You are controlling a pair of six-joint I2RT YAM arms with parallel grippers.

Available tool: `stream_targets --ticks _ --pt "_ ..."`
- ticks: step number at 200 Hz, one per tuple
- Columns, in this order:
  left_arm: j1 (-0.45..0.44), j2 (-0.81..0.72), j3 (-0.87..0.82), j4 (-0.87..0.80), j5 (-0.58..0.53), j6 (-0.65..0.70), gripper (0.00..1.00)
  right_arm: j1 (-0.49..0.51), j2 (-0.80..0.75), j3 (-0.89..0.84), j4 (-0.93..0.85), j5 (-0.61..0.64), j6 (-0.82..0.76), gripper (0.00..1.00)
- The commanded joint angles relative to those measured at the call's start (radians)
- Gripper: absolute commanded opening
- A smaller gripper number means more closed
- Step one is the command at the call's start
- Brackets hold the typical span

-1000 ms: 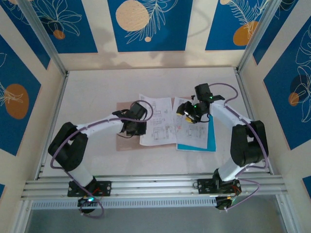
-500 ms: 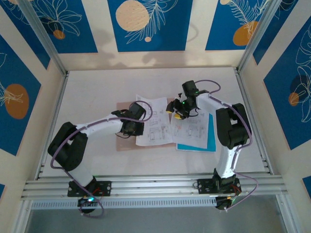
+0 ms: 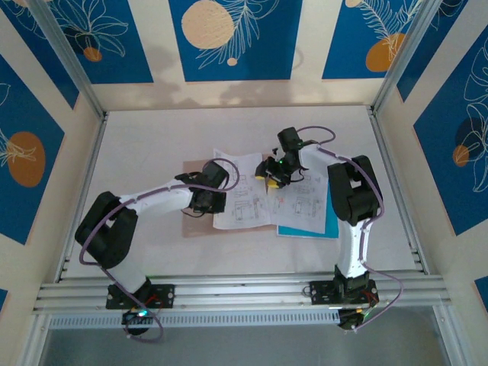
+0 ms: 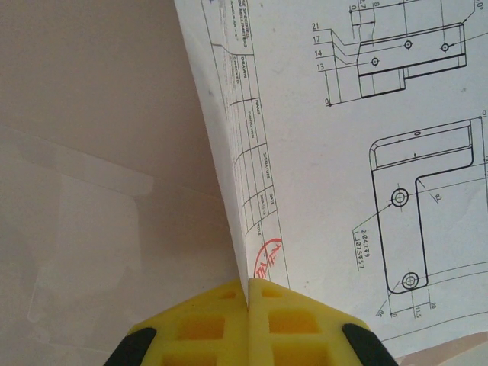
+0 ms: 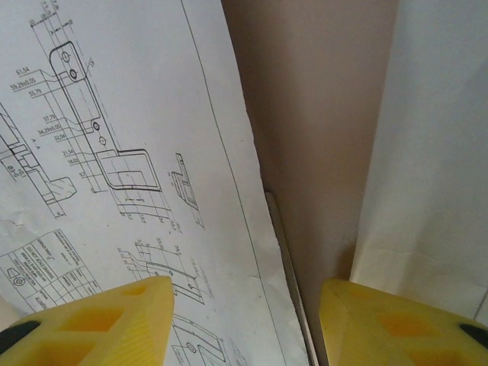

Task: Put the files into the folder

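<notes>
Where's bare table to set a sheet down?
Far strip of table between back wall and white sheets; near strip between sheets and front rail. Centre crowded: sheets, folder, left claw, right claw.

R gripper (image 3: 271, 172) further left than before, over gap betw. sheets (image 3: 305, 207); left sheet (image 3: 242, 200) slightly further left.

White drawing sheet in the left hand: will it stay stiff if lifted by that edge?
Probably floppy: the white printed paper sheet is thin, its edge bending up where the left hand pinches it. Likely light, apt to slide over the pinkish-tan card folder.
</notes>
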Motion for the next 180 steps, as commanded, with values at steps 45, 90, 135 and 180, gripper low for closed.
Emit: stream_targets --ticks 45,90,135,180 --pt "0.011 0.024 0.025 -0.015 -0.007 0.019 0.00 0.029 -0.004 0.034 -0.025 -0.072 -0.035 0.52" --pt "0.008 0.023 0.010 0.001 -0.012 0.011 0.00 0.036 -0.129 -0.050 0.027 -0.163 -0.024 0.47" --pt "0.009 0.027 0.006 0.005 -0.010 0.010 0.00 0.040 -0.191 -0.151 0.085 -0.238 -0.012 0.44" --pt "0.010 0.028 0.008 0.004 -0.009 0.011 0.00 0.052 -0.189 -0.203 0.098 -0.231 -0.033 0.43"
